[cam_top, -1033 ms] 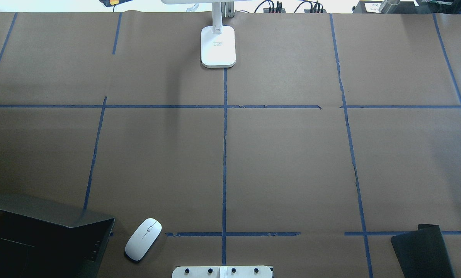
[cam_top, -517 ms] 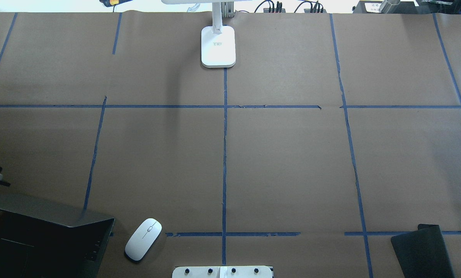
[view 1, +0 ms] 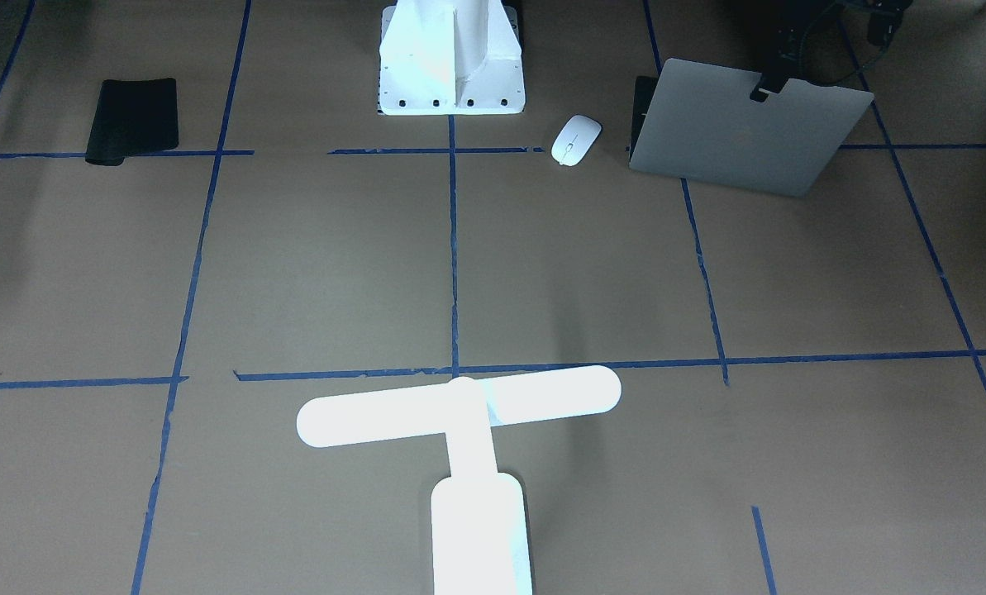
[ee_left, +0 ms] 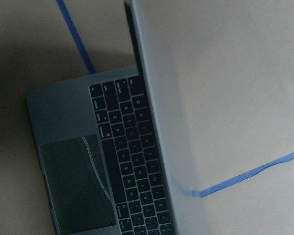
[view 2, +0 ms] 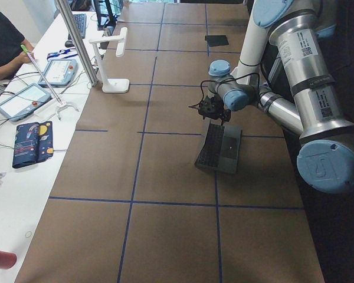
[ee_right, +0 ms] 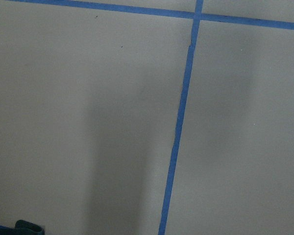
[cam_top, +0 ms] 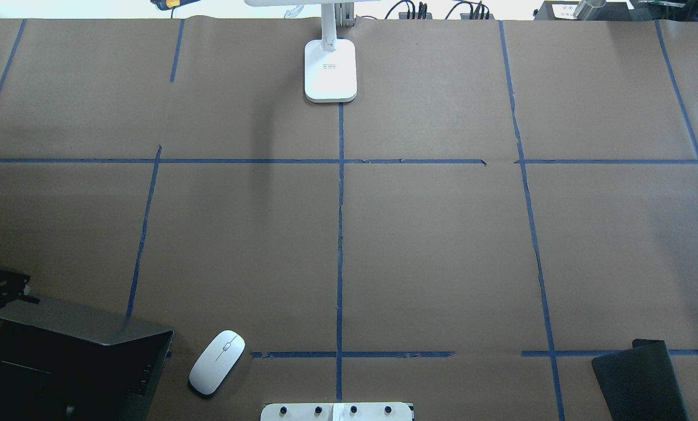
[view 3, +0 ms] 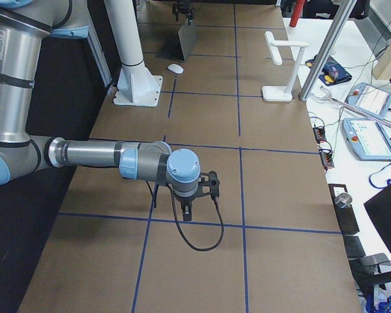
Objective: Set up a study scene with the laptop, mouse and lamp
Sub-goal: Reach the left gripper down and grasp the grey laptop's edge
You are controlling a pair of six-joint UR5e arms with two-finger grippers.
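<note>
Brown paper covered the table [cam_top: 442, 245], cut into big squares by blue tape. And there was the laptop [cam_top: 85, 328], open in the near corner on the robot's left side. Its silver lid [view 1: 745, 136] stood tilted up, and its dark keyboard [ee_left: 132, 161] faced the robot.

The left gripper [cam_top: 26, 294] was right at the lid's top edge. From across the table, one dark finger [view 1: 767, 88] lay over the outer face of that edge. Had the jaws closed on the lid? Not yet, and the wrist view showed only lid, keys and trackpad.

Just beside the laptop lay the mouse [cam_top: 217, 362], white and flat on the paper. It sat between the laptop and the white bolted pedestal [cam_top: 337, 412], touching neither.

Well apart, at the middle of the far edge, stood the lamp [view 1: 459, 405], upright on its oblong base [cam_top: 330, 70] with its bar glowing.

In the near corner on the other side lay a black pad [cam_top: 638, 380].

The right gripper [view 3: 212, 184] hung well above bare paper beside a blue tape line, a cable looping beneath it. It showed only from the side, its jaws open.
</note>
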